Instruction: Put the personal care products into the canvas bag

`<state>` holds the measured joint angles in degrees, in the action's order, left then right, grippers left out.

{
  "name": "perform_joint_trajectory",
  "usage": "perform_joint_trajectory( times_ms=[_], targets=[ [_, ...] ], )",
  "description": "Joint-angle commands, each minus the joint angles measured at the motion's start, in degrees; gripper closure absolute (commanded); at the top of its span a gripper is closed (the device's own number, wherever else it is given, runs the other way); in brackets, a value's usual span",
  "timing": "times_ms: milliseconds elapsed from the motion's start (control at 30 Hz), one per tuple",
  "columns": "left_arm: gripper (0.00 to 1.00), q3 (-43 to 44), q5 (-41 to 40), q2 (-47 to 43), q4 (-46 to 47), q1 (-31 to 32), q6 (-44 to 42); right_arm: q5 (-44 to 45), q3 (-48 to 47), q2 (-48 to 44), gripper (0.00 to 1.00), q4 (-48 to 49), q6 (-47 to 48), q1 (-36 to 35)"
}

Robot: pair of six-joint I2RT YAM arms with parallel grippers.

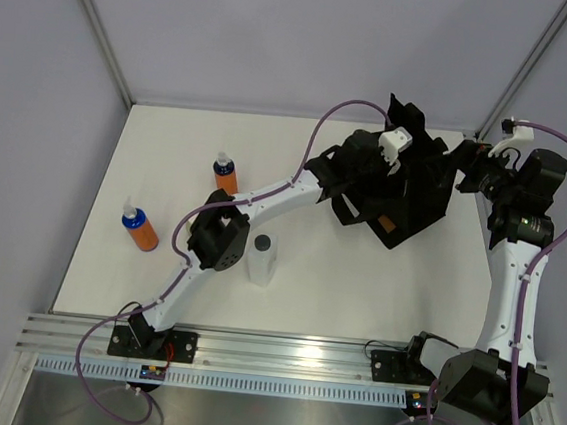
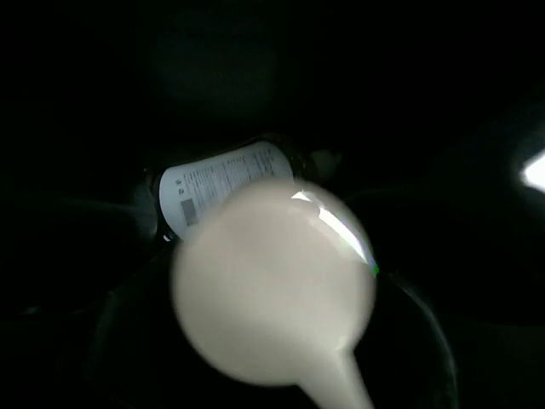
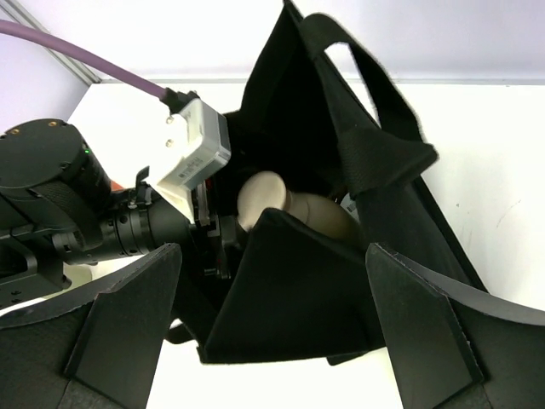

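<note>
The black canvas bag (image 1: pixel 410 200) stands open at the back right, brown label (image 1: pixel 387 225) facing front. My left gripper (image 1: pixel 370 173) reaches into its mouth and is opening by the beige bottle (image 3: pixel 298 211), which fills the left wrist view as a blur (image 2: pixel 272 281). A bottle with a white label (image 2: pixel 223 183) lies on the bag's bottom. My right gripper (image 3: pixel 274 256) is open at the bag's right side (image 1: pixel 465 176), with a flap of the bag (image 3: pixel 298 290) between its spread fingers. Two orange bottles (image 1: pixel 227 175) (image 1: pixel 139 227) and a white bottle with a black cap (image 1: pixel 262 259) stand on the table.
The left arm's elbow (image 1: pixel 219 231) hangs just left of the white bottle. One of the bag's handles (image 3: pixel 375 128) hangs out at its front left. Grey walls enclose the white table (image 1: pixel 170 141); a metal rail (image 1: pixel 280 358) runs along its near edge.
</note>
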<state>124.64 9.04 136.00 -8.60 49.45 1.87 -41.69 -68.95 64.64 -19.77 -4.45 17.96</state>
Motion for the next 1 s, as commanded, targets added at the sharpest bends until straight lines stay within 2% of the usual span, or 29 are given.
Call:
perform_joint_trajectory(
  times_ms=[0,100,233,467,600,667,700,733,800,833,867,967],
  targets=[
    [0.11,1.39,-0.16,-2.67,4.99,0.56,0.15,-1.02,0.22,0.48,0.01,0.7,1.28,0.24],
    [0.01,3.41,-0.33,-3.11,5.17,0.56,1.03,-0.94,0.39,0.75,0.01,0.35,1.9,0.24],
    [0.01,6.83,-2.18,-5.74,5.79,0.3,1.3,-1.99,0.3,0.66,0.0,-0.35,3.91,0.24],
    [0.01,7.12,-7.44,-15.39,2.63,-1.37,-1.43,-11.98,-1.44,0.92,0.01,-4.57,11.99,0.15],
    [0.01,0.89,-8.77,-24.1,-1.32,-2.87,-1.43,-21.92,-5.22,1.98,0.01,-14.57,21.47,0.06],
    [0.01,-3.07,-11.58,-28.32,-3.69,-3.66,-1.43,-26.16,-8.03,2.15,0.01,-21.75,30.61,-0.81],
    [0.01,-7.09,-12.11,-32.52,-4.49,-3.83,-1.43,-25.2,-9.09,2.15,0.0,-23.98,33.25,-2.03],
    [0.01,-9.22,-12.46,-34.65,-5.45,-4.53,-0.65,-19.8,-10.32,2.33,0.0,-26.44,38.67,-3.96],
    [0.01,-15.87,-12.99,-40.6,-8.79,-5.24,-0.11,-11.61,-14.8,3.64,0.01,-34.7,43.63,-13.61],
    [0.01,-18.44,-13.34,-42.73,-10.11,-5.68,-0.29,-3.48,-15.77,4.08,0.01,-36.03,45.04,-17.04],
    [0.01,-21.16,-14.04,-44.84,-12.12,-5.86,-0.72,0.61,-16.39,4.61,0.01,-35.95,44.36,-23.43],
    [0.01,-34.08,-16.59,-54.51,-13.46,-6.03,-4.06,18.01,-14.47,4.7,0.0,-32.81,42.68,-30.33]
  ],
)
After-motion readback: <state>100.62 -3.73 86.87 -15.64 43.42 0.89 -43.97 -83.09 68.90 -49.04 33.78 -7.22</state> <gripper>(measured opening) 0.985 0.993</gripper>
